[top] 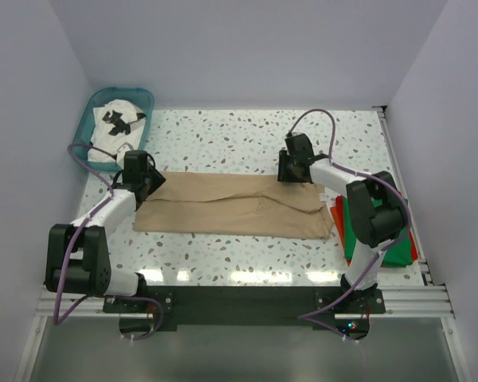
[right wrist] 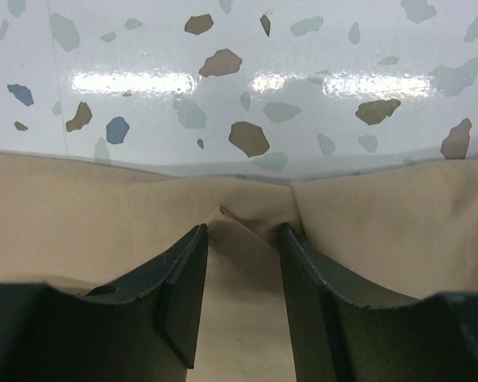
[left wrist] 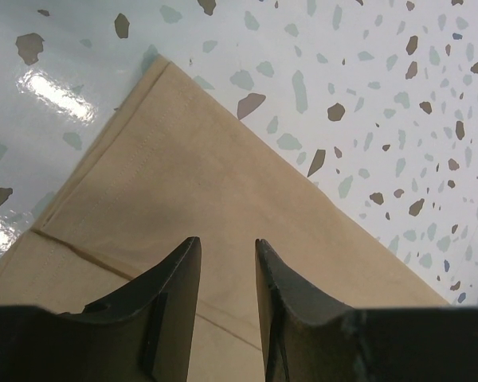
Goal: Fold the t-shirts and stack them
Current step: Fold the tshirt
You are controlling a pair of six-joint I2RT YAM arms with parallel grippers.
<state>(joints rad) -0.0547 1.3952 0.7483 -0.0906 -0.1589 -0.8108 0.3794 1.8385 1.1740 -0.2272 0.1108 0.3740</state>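
Note:
The tan t-shirt lies folded in a long strip across the middle of the table. My left gripper is open over the shirt's far left corner; in the left wrist view the jaws stand apart above flat tan cloth. My right gripper is open at the shirt's far edge toward the right; in the right wrist view its jaws straddle a small raised pucker of tan cloth. Green and red-orange shirts lie at the right edge. The white printed shirt lies in the basket.
The teal plastic basket stands at the far left corner, just behind the left arm. The speckled tabletop is bordered by white walls on three sides. The right arm's elbow hangs over the green and red-orange shirts.

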